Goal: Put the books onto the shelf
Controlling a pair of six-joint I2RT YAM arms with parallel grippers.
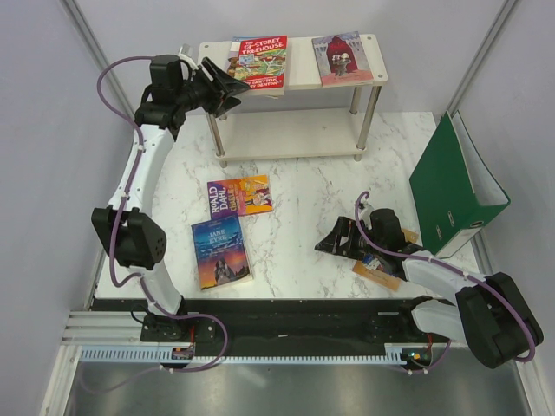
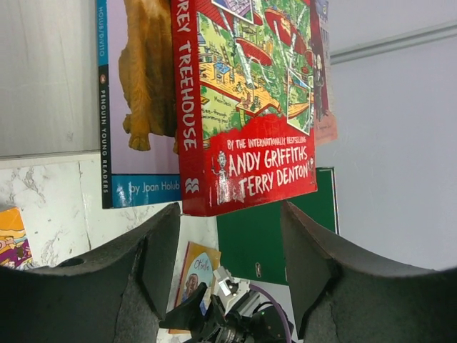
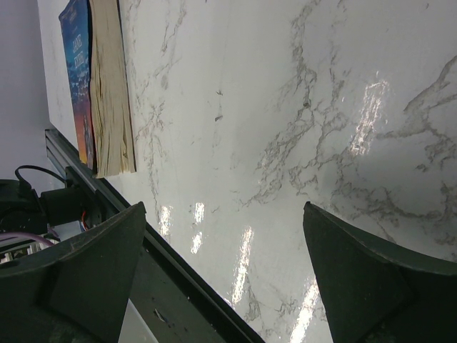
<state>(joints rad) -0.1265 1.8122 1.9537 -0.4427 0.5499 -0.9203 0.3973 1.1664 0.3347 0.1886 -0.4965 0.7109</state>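
The shelf [image 1: 299,76] stands at the back of the table. Its top board carries the red Treehouse book [image 1: 258,62] [image 2: 250,107] at the left and a red-covered book [image 1: 342,58] at the right. In the left wrist view a blue book [image 2: 136,107] lies under the Treehouse. My left gripper [image 1: 232,94] [image 2: 230,229] is open, its tips just short of the Treehouse's near corner, with nothing between them. On the table lie the Roald Dahl book [image 1: 240,195] and Jane Eyre [image 1: 221,251] [image 3: 93,86]. My right gripper [image 1: 328,243] [image 3: 221,236] rests open and empty low over the marble, its arm over a tan book [image 1: 379,270] [image 2: 196,275].
A large green ring binder [image 1: 451,186] [image 2: 278,243] stands open at the table's right edge, close to the right arm. The shelf's lower board [image 1: 290,130] shows nothing on it. Grey walls close in on both sides, and a black rail runs along the near edge [image 3: 164,286].
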